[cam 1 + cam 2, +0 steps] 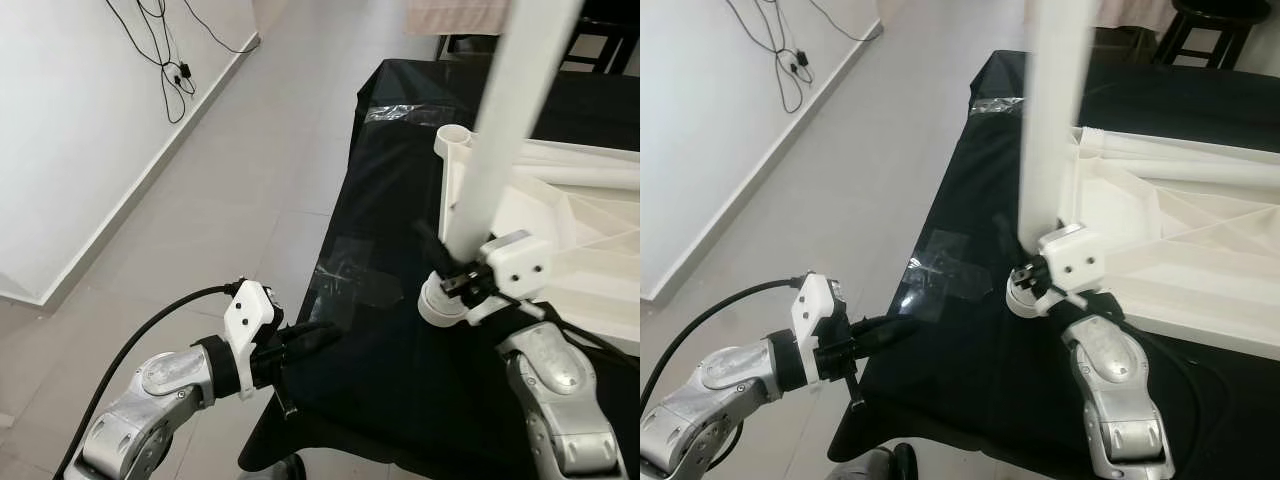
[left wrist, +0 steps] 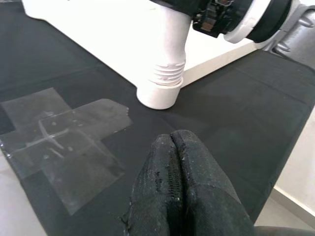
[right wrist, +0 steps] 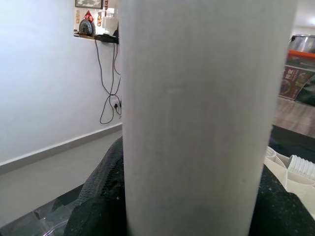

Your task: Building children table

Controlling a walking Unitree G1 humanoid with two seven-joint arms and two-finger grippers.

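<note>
With the right gripper [image 1: 462, 276] clamped round the white table leg [image 1: 500, 140], keep its threaded end [image 2: 165, 78] square over the upturned tabletop's [image 1: 1180, 230] corner socket [image 1: 455, 135] before screwing it in, left gripper [image 2: 179, 162] shut and empty just off the black table [image 1: 390, 370]

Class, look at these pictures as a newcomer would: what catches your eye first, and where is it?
A tall white table leg stands upright on the black table, gripped near its threaded foot by the right tool. Beside it lies the upturned white tabletop. The left tool, shut, hovers at the table's near edge.
</note>
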